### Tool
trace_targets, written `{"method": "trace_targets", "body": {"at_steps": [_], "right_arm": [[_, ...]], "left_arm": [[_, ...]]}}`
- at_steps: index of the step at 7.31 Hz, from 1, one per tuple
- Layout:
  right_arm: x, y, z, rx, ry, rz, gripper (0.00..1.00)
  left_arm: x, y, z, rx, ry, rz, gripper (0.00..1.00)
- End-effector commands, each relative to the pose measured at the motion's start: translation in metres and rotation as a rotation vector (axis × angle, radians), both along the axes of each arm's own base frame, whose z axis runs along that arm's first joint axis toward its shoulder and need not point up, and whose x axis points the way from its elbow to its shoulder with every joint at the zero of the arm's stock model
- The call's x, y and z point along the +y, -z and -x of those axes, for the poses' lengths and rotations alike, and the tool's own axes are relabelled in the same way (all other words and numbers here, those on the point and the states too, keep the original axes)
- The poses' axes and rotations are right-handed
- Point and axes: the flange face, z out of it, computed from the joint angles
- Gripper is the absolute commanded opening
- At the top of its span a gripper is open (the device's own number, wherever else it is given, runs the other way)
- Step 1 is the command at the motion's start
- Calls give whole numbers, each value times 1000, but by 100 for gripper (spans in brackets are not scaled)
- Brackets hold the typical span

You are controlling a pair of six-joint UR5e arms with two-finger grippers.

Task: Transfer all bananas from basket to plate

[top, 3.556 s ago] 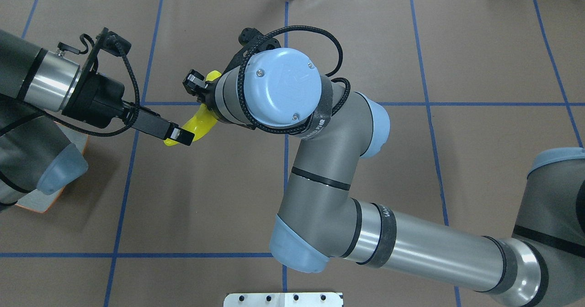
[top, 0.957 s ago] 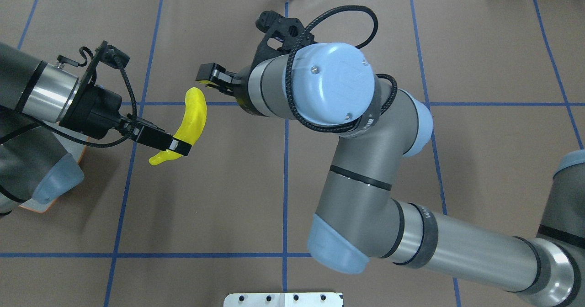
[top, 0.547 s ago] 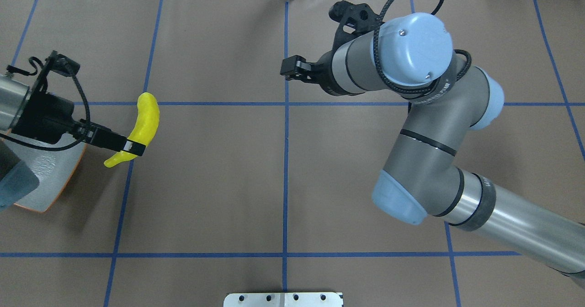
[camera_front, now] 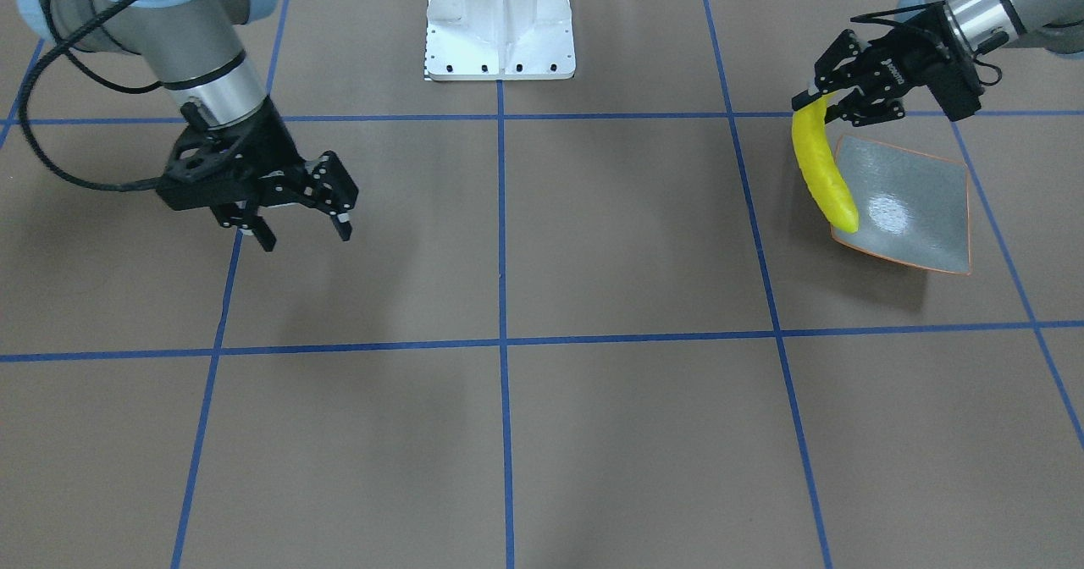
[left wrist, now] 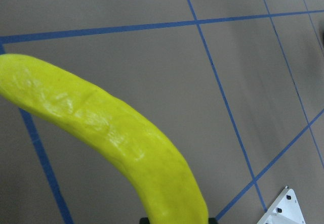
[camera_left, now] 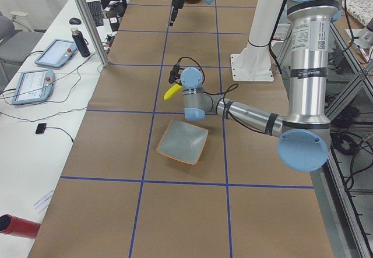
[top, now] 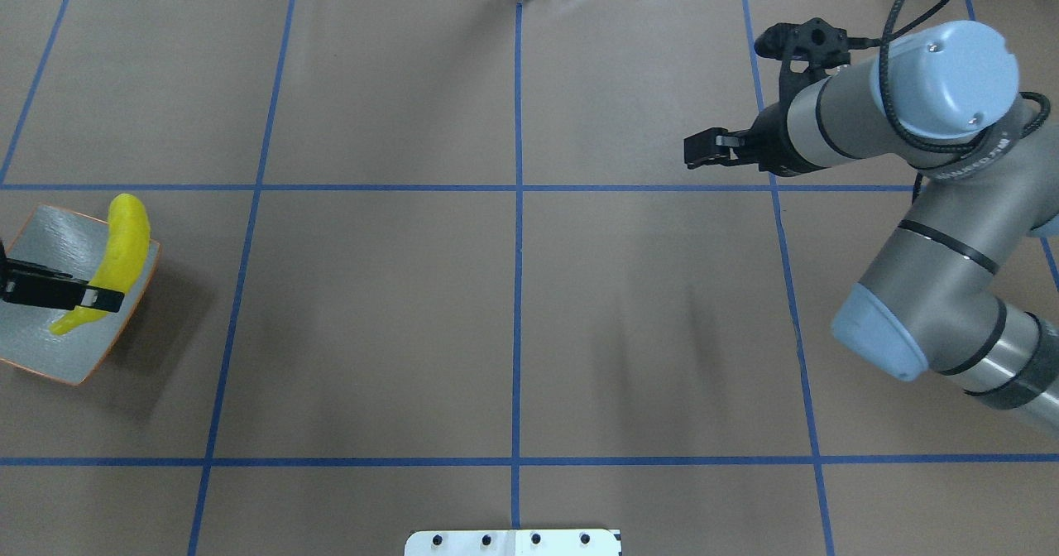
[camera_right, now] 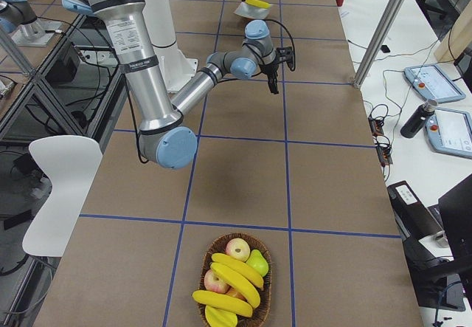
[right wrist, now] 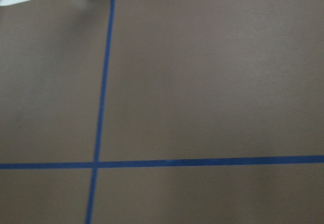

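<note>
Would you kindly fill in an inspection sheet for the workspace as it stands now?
Surface: table covered in brown paper with a blue tape grid.
Job's things: one banana held in the air by the plate's edge; plate bare; more bananas in the basket at the table's far right end.
Clutter: apples and a green fruit share the basket.
Grippers: left gripper shut on the banana; right gripper open, empty.
Cables: black cable looped at the right wrist.
Surroundings: tablets on a side bench; white chair.
</note>
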Motion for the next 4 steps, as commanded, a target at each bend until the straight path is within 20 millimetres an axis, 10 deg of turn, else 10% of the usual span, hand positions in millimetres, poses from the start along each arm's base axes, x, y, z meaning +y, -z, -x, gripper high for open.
{"method": "trace_targets", "body": {"at_steps": [1,4], "right_arm": [[-10,-63,-73,91,112,-55,100],[-14,-147,-189,156,245,-117,100]], "left_arm": [[21,-67,40,-97,31,-55,0],[12,-130,43,-204,71,-87,0]]}}
